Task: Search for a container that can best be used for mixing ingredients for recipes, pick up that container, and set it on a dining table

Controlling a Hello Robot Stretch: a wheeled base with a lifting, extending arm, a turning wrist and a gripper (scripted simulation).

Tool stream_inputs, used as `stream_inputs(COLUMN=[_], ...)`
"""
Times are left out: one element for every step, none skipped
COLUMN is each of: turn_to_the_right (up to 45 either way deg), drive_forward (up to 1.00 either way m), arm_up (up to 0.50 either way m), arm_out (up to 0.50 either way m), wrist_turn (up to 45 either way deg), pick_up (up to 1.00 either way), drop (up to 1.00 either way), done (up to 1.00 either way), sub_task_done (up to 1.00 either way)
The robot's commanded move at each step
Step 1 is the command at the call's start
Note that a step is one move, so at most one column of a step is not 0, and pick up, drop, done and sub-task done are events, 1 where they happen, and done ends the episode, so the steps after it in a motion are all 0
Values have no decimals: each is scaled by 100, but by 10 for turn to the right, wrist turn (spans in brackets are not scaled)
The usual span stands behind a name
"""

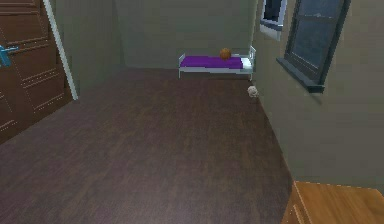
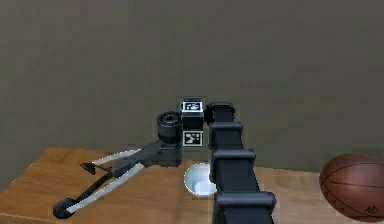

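- The arm ran up from the arm side view's 6 o'clock edge over a wooden table, with a plain grey-green wall behind it.
- Two white marker squares sat at the arm's far end. The gripper stuck out from there toward 8 o'clock, thin fingers low over the tabletop.
- Nothing but bare tabletop showed at the gripper's finger end, so it was holding nothing. Can't tell more than that about its state.
- The task's thing: a white bowl sat on the table just beside the arm, at the arm's 9 o'clock, its right part hidden behind the bar. It was at roughly 3 o'clock from the fingertips, closer to the gripper's body than to its tips.
- A basketball sat on the same table at the view's 4 o'clock edge, apart from the arm.
- Forward view: a dark wood floor and a brown panelled door at 9 o'clock.
- A bed with a purple cover stood against the far wall at 12 o'clock, with an orange ball on it.
- A small pale thing lay on the floor near the wall at 2 o'clock, too small to name.
- There was a dark window at 2 o'clock and a corner of light wooden furniture at 5 o'clock.
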Motion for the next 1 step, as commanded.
stream_inputs(turn_to_the_right=[0], drive_forward=[0], arm_up=[0], arm_out=[0], wrist_turn=[450], pick_up=[0], drop=[0], done=[0], sub_task_done=[0])
